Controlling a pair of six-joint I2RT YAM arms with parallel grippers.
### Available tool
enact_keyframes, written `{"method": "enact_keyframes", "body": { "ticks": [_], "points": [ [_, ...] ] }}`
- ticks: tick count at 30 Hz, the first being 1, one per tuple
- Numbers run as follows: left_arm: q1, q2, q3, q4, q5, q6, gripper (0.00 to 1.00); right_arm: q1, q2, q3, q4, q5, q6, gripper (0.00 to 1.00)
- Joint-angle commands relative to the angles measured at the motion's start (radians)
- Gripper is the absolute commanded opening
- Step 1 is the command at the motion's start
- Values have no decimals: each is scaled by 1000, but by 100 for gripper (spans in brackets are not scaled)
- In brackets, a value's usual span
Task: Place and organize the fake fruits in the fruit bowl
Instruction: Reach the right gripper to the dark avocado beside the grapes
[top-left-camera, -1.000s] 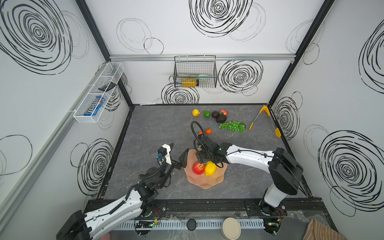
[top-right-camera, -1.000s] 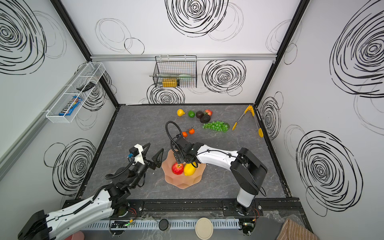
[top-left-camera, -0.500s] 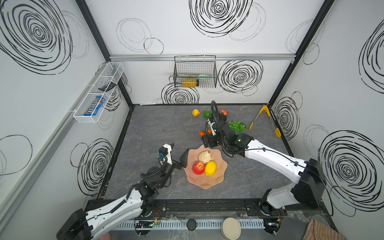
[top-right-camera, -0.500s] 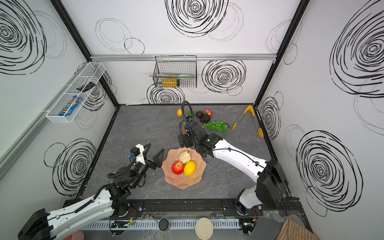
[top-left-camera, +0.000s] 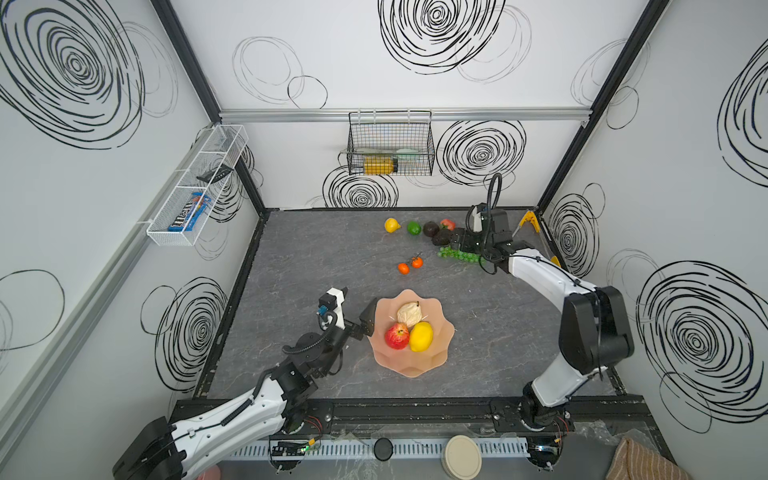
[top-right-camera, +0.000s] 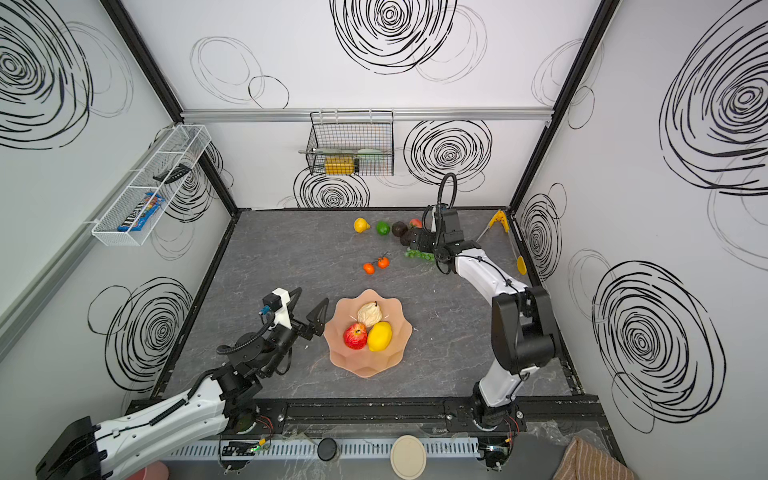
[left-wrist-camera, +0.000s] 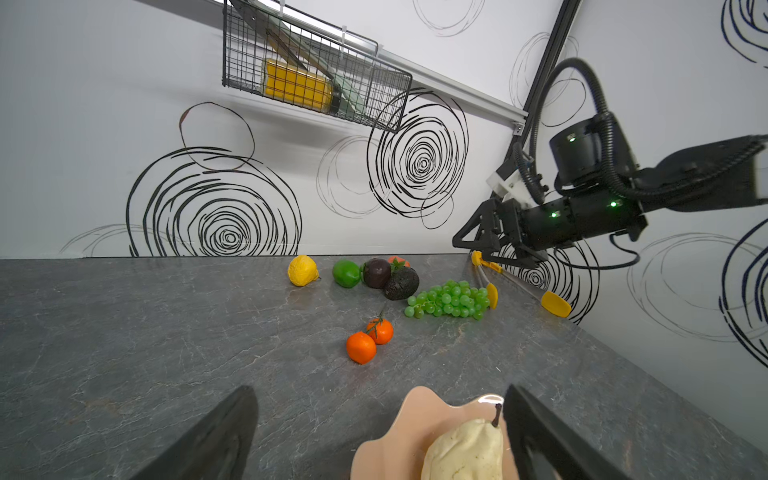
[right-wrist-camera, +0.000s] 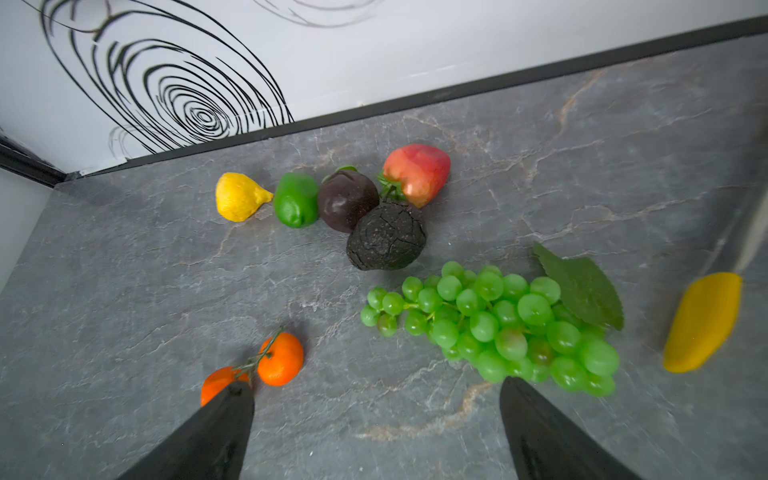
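Since a moment ago the right gripper (right-wrist-camera: 376, 432) has swung from the fruit bowl (top-left-camera: 440, 332) back to the far fruit, jaws spread and empty above the grape bunch (right-wrist-camera: 498, 328) and small oranges (right-wrist-camera: 280, 359). The left gripper (left-wrist-camera: 380, 432) waits unclenched, held high beside the bowl's left edge (holding nothing). Pear (top-left-camera: 409, 313), apple (top-left-camera: 396, 336) and lemon (top-left-camera: 421, 336) sit in the bowl.
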Motion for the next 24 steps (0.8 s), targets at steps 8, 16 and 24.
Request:
{"method": "enact_keyframes", "body": {
  "ticks": [8, 16, 24],
  "points": [
    [7, -6, 31, 19, -19, 1, 96, -76, 302, 292, -4, -212, -59, 91],
    [8, 6, 31, 24, -19, 6, 96, -74, 458, 456, -81, -185, -99, 90],
    [8, 21, 34, 29, -14, 4, 96, -68, 517, 495, -91, -212, -120, 89]
  ]
}}
